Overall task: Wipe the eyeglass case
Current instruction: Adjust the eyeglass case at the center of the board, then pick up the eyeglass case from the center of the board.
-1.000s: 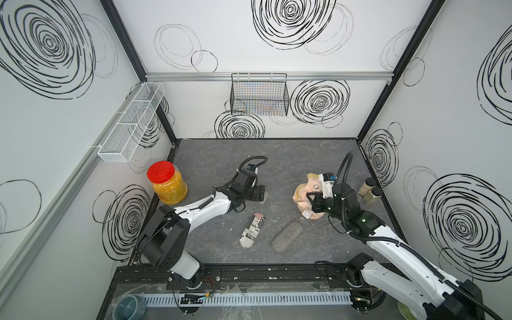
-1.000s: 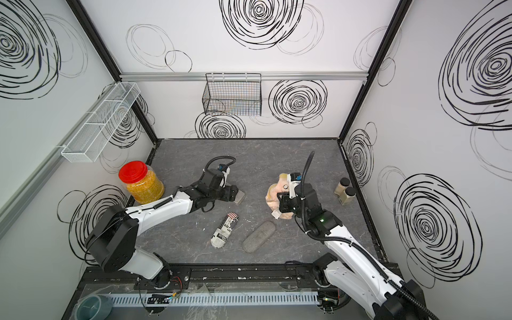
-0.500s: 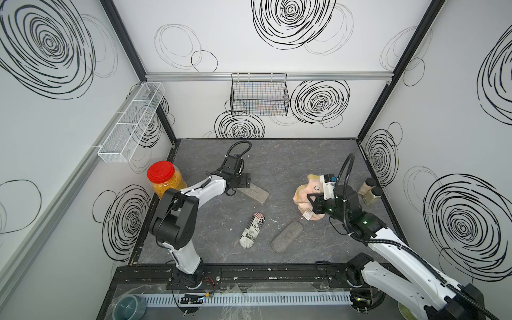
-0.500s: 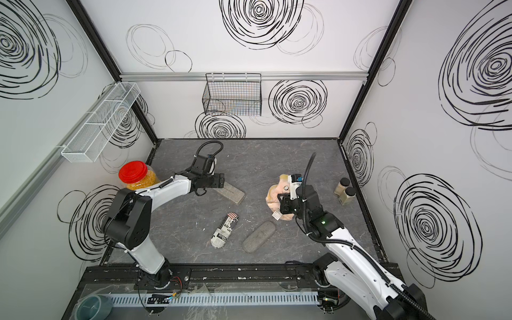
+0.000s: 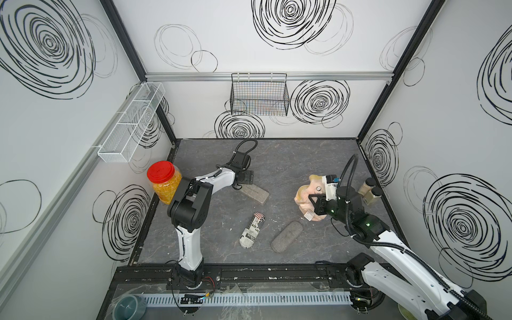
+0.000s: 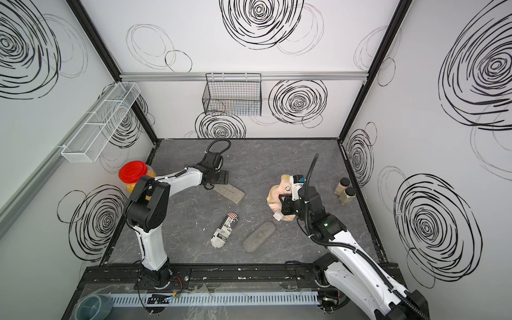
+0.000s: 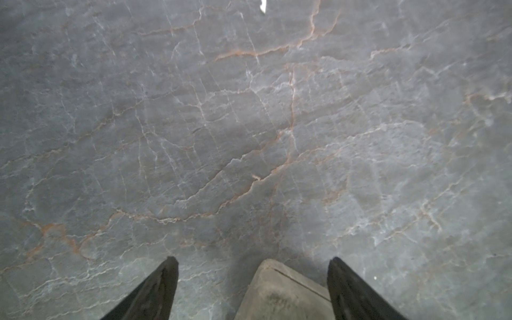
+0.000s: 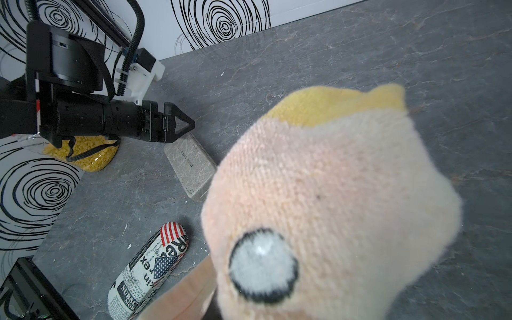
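A grey rectangular eyeglass case (image 5: 255, 194) lies flat on the floor left of centre, and also shows in the right wrist view (image 8: 191, 166). My left gripper (image 5: 247, 178) stands open over its back end. In the left wrist view, the case's corner (image 7: 279, 293) lies between the two spread fingers (image 7: 155, 291). My right gripper (image 5: 311, 203) is off to the right, shut on a peach and yellow cloth (image 5: 304, 195). The cloth (image 8: 332, 194) fills the middle of the right wrist view and hides the jaws.
A newspaper-print case (image 5: 252, 230) and a grey felt oval case (image 5: 286, 236) lie near the front. A red-lidded jar (image 5: 163, 180) stands at the left wall and two spice bottles (image 5: 370, 191) at the right wall. A black wire basket (image 5: 259, 97) hangs on the back wall.
My left gripper has moved toward the left rear and come down, still open, over the back end of the rectangular case, which lies on the floor. The right arm and cloth have barely moved.
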Robot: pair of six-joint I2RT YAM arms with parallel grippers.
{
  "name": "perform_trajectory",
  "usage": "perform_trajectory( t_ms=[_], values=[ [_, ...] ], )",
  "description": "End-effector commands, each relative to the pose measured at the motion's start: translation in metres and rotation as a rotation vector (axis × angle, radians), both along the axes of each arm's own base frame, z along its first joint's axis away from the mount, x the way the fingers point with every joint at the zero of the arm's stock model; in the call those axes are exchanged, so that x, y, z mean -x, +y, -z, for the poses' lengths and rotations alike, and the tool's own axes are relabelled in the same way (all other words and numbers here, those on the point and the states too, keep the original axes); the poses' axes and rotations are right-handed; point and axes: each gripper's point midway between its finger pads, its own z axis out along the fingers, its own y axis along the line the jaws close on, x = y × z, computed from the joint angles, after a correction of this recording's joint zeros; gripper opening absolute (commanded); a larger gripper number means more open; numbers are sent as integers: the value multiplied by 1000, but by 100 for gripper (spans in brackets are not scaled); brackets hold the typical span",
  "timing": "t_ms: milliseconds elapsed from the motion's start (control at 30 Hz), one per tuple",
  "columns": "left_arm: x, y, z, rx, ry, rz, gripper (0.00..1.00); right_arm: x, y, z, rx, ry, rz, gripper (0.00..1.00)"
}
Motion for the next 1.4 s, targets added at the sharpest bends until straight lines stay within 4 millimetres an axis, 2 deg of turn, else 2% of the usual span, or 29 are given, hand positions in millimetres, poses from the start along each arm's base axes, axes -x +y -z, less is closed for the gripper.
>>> perform_trajectory(
  t_ms=[0, 267, 500, 600, 667, 800, 867, 967, 1100, 1200, 1367],
  values=[
    [13, 12, 0, -69, 22, -7, 87, 0, -2, -4, -8, -14, 3, 0],
    [35, 30, 2, -121, 56, -21, 87, 1, 0, 0, -21, -5, -10, 0],
    [67, 41, -6, -101, 58, -28, 86, 4, -2, 2, -19, -3, -7, 0],
    [85, 26, -8, -2, 66, 34, 86, 4, -1, 3, -19, 1, -10, 0],
    [96, 24, -13, 11, 63, 38, 86, 3, -1, 3, -19, 1, -10, 0],
    [102, 28, -39, 34, 3, 25, 86, 0, 1, 5, -25, -4, -14, 0],
    [105, 19, -56, 80, -32, 74, 86, -2, 4, 6, -20, 15, -19, 0],
    [115, -8, -70, 149, -47, 199, 88, -3, 5, 3, -13, 36, -24, 0],
    [128, -27, -70, 72, -35, 305, 93, -1, 5, -3, -21, 23, -28, 0],
    [135, -31, -64, 6, 1, 362, 98, 2, 4, -5, -25, -2, -36, 0],
    [140, -25, -56, -105, 56, 402, 99, 5, 0, -7, -21, -9, -26, 0]
  ],
)
